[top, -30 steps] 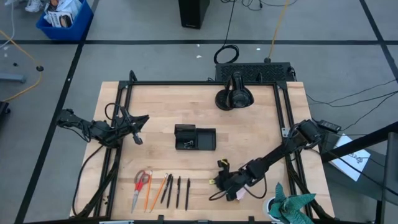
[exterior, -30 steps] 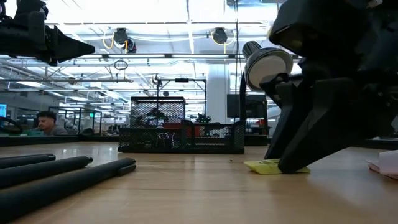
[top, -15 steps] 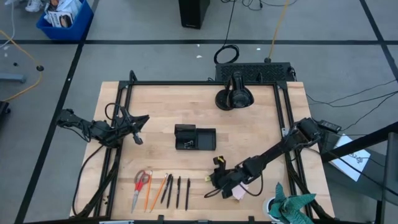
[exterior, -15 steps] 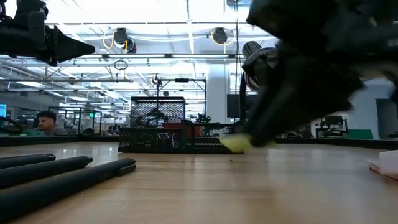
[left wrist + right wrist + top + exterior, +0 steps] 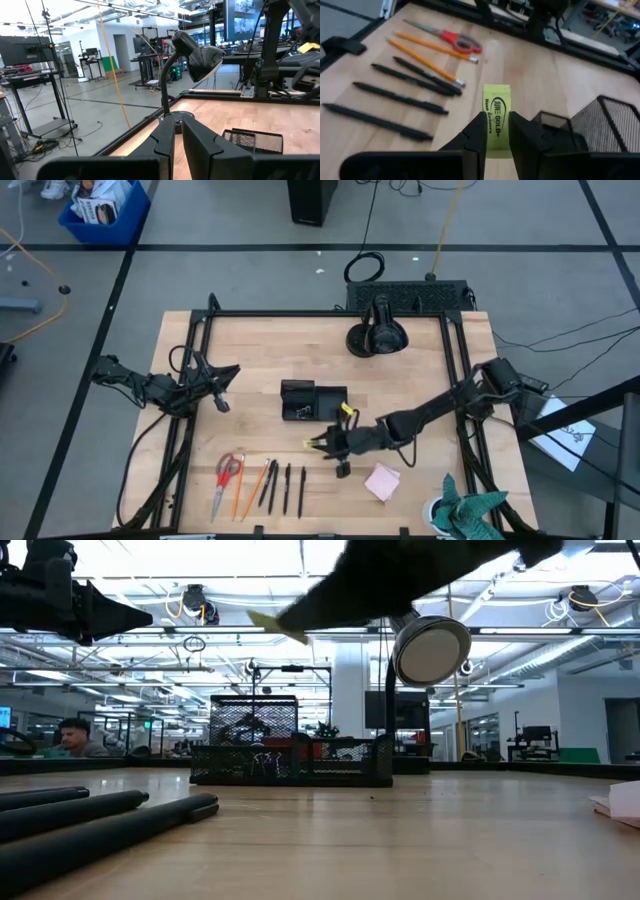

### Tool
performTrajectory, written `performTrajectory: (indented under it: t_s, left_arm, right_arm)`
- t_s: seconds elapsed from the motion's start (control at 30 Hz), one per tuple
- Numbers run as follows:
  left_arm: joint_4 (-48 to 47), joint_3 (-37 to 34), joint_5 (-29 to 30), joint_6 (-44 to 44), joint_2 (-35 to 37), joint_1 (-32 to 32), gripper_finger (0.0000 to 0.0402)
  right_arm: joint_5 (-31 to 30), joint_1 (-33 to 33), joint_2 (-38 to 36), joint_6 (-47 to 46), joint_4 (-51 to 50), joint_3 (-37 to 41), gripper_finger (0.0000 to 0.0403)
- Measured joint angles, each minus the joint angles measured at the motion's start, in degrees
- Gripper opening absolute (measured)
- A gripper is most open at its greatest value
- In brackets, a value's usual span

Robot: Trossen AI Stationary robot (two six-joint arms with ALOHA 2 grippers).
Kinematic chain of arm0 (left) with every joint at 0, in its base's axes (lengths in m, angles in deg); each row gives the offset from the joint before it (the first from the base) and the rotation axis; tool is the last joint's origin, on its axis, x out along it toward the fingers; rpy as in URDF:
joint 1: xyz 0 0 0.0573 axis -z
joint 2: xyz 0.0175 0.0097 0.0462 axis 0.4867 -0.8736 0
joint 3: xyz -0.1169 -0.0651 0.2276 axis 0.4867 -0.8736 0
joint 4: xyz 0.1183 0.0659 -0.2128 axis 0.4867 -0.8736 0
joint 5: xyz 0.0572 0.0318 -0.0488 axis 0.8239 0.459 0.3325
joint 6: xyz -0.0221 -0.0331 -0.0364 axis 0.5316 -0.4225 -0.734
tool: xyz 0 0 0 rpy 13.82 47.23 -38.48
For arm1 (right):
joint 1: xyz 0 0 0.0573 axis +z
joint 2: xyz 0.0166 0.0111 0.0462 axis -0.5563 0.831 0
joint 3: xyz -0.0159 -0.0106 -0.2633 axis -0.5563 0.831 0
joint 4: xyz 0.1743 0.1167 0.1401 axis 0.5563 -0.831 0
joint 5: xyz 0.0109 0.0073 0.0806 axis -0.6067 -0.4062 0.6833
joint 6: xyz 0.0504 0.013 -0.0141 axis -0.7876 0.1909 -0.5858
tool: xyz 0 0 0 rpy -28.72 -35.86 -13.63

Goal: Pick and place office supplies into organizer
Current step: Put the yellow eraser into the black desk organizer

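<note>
My right gripper (image 5: 322, 443) hangs just near of the organizer (image 5: 313, 401), shut on the small yellow-green piece (image 5: 497, 114), a printed eraser that the low view also shows high over the table (image 5: 275, 625). The organizer is a black mesh tray with small black clips in its left compartment. On the table's near left lie red-handled scissors (image 5: 228, 477), orange pencils (image 5: 248, 485) and black pens (image 5: 287, 488). The pink sticky-note pad (image 5: 382, 481) lies flat near the near edge. My left gripper (image 5: 224, 388) waits shut over the table's left side. My right gripper pinches the yellow-green piece between its two fingers (image 5: 476, 134), on the long sides of its back half (image 5: 496, 137). The fingers reach level from the table's right and lie along the piece. Its printed end sticks out past the fingertips. It is lifted clear of the table, slightly tilted.
A black gooseneck stand with a round base (image 5: 376, 337) sits at the far edge. A teal potted plant sits at the near right corner. Bare wood lies between organizer and pens.
My right gripper, shut on the yellow-green piece, has risen from the table beside the pink pad and swung left and toward the far edge, up to the organizer. The piece, resting on the wood a second ago, is now lifted clear. The pink pad lies uncovered.
</note>
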Motion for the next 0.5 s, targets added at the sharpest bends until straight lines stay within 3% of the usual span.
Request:
performTrajectory:
  t_s: [0.2, 0.5]
  left_arm:
    - [0.1, 0.0, 0.0, 0.3, 0.0, 0.0, 0.0042]
    - [0.1, 0.0, 0.0, 0.8, 0.0, 0.0, 0.0042]
  right_arm:
    - [1.4, -5.5, 1.8, 1.7, 3.8, 0.0, 0.0060]
    - [8.7, -11.0, 6.4, 1.5, 8.4, -0.7, 0.0061]
